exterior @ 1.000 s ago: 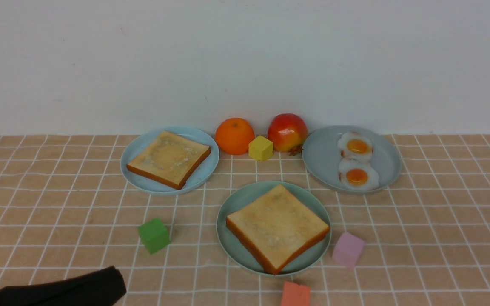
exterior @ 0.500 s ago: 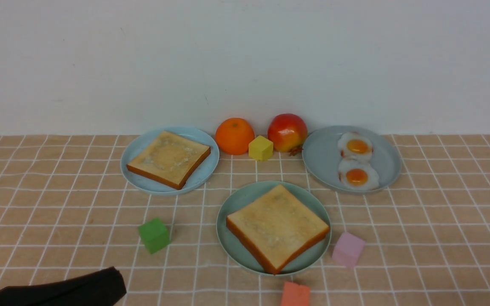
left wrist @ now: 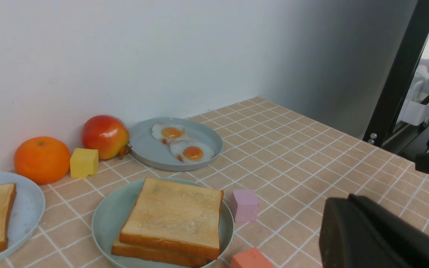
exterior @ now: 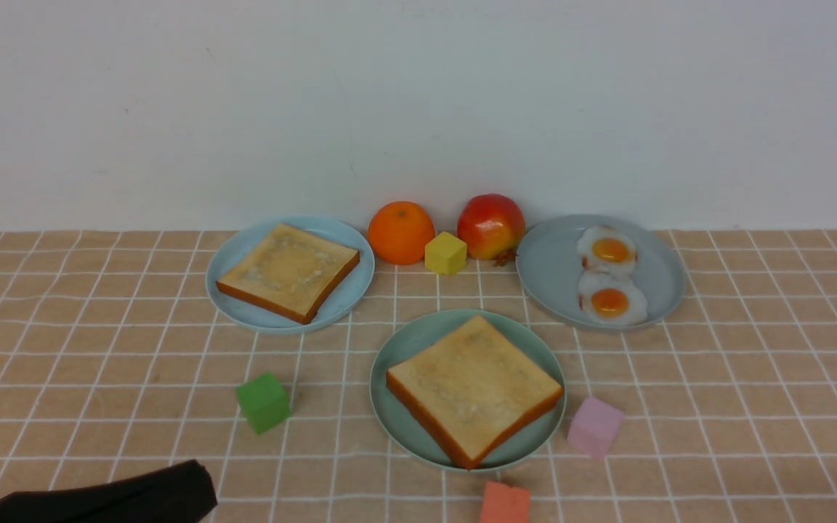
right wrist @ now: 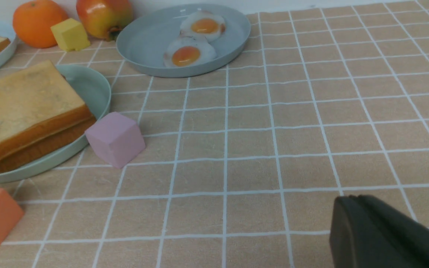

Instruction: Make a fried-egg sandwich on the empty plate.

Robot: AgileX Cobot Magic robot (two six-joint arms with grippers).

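Observation:
The empty plate of the task, the mint-green plate [exterior: 404, 341], holds two toast slices stacked flat: a top slice [exterior: 473, 385] and a lower slice [left wrist: 143, 253] just beneath it. Nothing shows between the slices. The stack [right wrist: 21, 104] on this plate [right wrist: 91, 87] also appears in the right wrist view. My left gripper [exterior: 204, 487] is held high at the near left, shut and empty, well away from the plate; its tip [left wrist: 348, 197] shows closed. My right gripper [right wrist: 352, 199] is shut and empty over bare cloth, out of the front view.
A light-blue plate [exterior: 244, 309] with one toast slice [exterior: 288, 270] sits back left. A grey-blue plate [exterior: 556, 269] with two fried eggs [exterior: 609, 301] is back right. An orange [exterior: 400, 231], yellow cube [exterior: 445, 253], apple [exterior: 491, 225], green cube [exterior: 264, 402], pink cube [exterior: 594, 426] and orange-red cube [exterior: 504, 503] stand around.
My left gripper has stayed still. Nothing on the table has moved.

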